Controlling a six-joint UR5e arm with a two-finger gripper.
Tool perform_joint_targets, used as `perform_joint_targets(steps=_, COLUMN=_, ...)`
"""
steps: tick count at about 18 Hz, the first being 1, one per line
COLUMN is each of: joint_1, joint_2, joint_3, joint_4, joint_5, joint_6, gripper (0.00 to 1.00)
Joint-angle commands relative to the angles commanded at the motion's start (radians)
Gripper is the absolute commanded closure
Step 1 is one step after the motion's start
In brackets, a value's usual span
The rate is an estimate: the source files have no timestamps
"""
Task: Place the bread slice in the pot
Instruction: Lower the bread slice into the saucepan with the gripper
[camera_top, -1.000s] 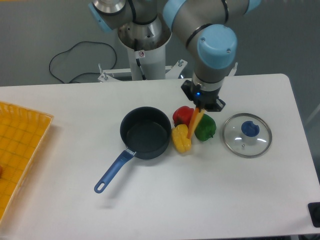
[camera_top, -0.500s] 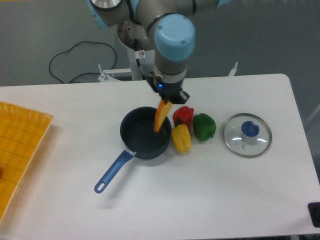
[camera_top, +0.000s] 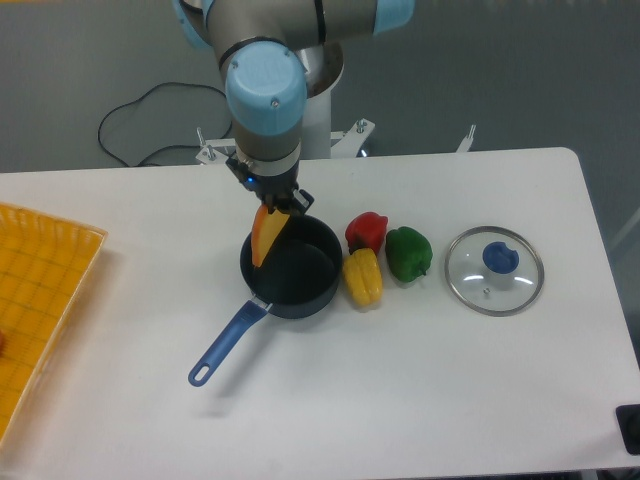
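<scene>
White and flat, the counter runs wide under a grey backdrop, and we start at its middle, where the jaws of the grey-and-blue arm hang high. We see them closed on the top of the thin yellow-tan bread slice with its orange crust edge, which dangles almost upright, tilted a little, with its lower end over the left rim of the small round dark navy saucepan with the long blue looped handle.

Compared with half a second ago, we find the slice carried further left: then it hung over the pot's right half, beside the peppers; now it sits at the far-left side of the opening, and a second ago it was still out among the peppers. So the carry has gone across the pot and perhaps a touch past centre. We judge the step in hand to be the final lining-up before release; though the slice looks narrower than the pot's inside, a drop from this edge could leave it propped on the rim rather than lying flat.

Just right of the pot stand the chunky yellow bell pepper, the red pepper and the green pepper, undisturbed. Further right lies the round glass lid with a blue knob. At the far left edge sits the yellow gridded tray.
</scene>
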Motion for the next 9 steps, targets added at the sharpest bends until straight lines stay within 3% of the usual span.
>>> perform_joint_targets(steps=9, joint_1=0.0, joint_2=-0.006, joint_3=-0.018, joint_4=0.005, joint_5=0.0, joint_6=0.0, gripper=1.0)
